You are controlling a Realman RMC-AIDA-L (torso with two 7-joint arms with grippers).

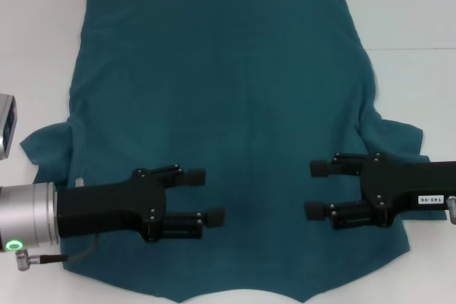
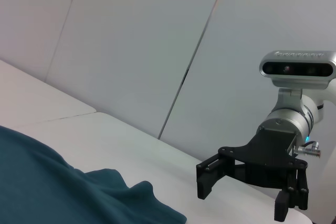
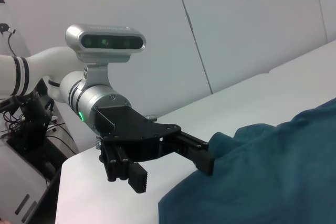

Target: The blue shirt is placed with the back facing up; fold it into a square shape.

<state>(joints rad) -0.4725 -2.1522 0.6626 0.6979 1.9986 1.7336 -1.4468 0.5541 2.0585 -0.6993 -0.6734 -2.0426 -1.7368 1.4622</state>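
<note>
The blue shirt (image 1: 221, 105) lies flat on the white table (image 1: 413, 26) with its plain side up, hem at the far end and sleeves spread out near me. My left gripper (image 1: 205, 196) hovers over the shirt's near left part, open and holding nothing. Facing it, my right gripper (image 1: 315, 189) is open and empty above the near right part. In the left wrist view a sleeve of the shirt (image 2: 52, 187) shows, with the right gripper (image 2: 241, 198) farther off. The right wrist view shows the left gripper (image 3: 172, 171) at the shirt's (image 3: 262, 182) edge.
Bare table surrounds the shirt on the far side, left and right. The left sleeve (image 1: 46, 151) and the right sleeve (image 1: 399, 137) stick out sideways. Grey wall panels stand behind the table (image 2: 131, 145). Cabling and equipment (image 3: 26, 129) sit beyond the table's left end.
</note>
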